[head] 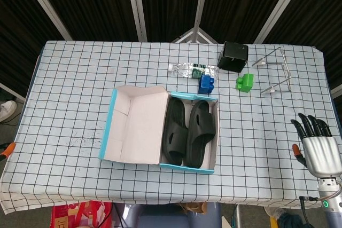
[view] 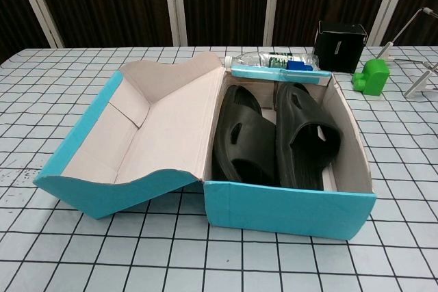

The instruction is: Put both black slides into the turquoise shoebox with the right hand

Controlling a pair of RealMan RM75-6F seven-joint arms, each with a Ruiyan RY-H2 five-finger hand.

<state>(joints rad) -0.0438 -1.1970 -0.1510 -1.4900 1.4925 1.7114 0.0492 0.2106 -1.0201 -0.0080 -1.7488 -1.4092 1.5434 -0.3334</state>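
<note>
Both black slides lie side by side inside the turquoise shoebox (head: 110,126) (view: 287,206): the left slide (head: 173,131) (view: 239,135) and the right slide (head: 200,132) (view: 304,131). The box's lid is folded open to the left. My right hand (head: 318,145) shows only in the head view, far to the right of the box near the table's right edge, fingers spread and holding nothing. The chest view shows no hand. My left hand's thumb just shows at the left edge of the head view.
Behind the box lie a plastic water bottle (head: 192,70) (view: 270,59) and a blue block (head: 206,84). A black box (head: 233,56) (view: 340,45), a green block (head: 245,82) (view: 370,76) and a wire stand (head: 273,73) sit at the back right.
</note>
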